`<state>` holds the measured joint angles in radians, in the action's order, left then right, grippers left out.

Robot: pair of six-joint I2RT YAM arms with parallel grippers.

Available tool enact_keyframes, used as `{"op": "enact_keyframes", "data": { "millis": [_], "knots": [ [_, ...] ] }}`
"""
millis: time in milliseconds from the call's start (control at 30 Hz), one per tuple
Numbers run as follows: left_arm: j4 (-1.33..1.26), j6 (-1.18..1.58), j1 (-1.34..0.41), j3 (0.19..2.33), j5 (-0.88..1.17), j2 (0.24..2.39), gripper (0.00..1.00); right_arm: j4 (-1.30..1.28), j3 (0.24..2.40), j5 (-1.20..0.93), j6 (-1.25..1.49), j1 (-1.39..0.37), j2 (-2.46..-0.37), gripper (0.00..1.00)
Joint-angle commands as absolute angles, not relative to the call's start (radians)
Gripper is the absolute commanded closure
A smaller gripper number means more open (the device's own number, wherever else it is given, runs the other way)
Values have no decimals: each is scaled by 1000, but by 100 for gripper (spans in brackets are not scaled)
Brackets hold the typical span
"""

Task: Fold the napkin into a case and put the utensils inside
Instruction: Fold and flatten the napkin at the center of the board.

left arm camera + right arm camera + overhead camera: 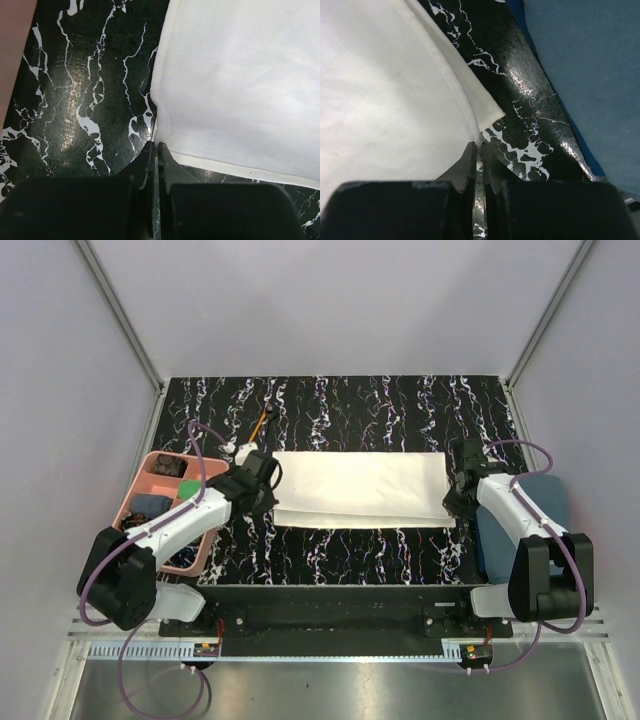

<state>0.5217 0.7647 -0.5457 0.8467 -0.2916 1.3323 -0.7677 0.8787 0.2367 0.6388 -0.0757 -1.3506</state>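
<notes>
Of the utensils, only the orange-handled stick shows, just beyond the napkin's far left corner; the black spoon cannot be made out against the dark marbled table. Right of the napkin, the blue towel is partly covered by the right arm, and left of it the pink tray is half hidden under the left arm. The napkin lies as a wide flat band, a lower layer peeking out along its near edge. Both arms reach forward and bend inward to its two short ends. The left gripper is pressed together, tips touching the napkin's left edge; whether cloth is caught is unclear. The right gripper, nearly closed, nips the upper layer's right corner.
</notes>
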Motion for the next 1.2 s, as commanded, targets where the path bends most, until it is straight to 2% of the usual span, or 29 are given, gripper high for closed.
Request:
{"op": "enact_keyframes", "data": {
  "millis": [0,367,667,800,1000,1167],
  "knots": [
    [480,781,-565,831,-304,1374,100,-721,858,310,660,-74,-1384,100],
    [445,785,-572,813,-322,1394,100,-661,845,330,635,-72,-1437,100],
    [367,746,-561,960,-425,1313,100,-623,1050,351,601,-71,-1379,100],
    [341,732,-502,1118,-448,1428,100,-482,1188,305,539,-72,-1429,100],
    [175,660,-436,1319,-485,1580,100,-122,1279,259,439,-71,-1564,100],
    [3,543,-393,1365,-405,1660,100,-118,1468,112,374,-68,-1730,100]
  ]
}}
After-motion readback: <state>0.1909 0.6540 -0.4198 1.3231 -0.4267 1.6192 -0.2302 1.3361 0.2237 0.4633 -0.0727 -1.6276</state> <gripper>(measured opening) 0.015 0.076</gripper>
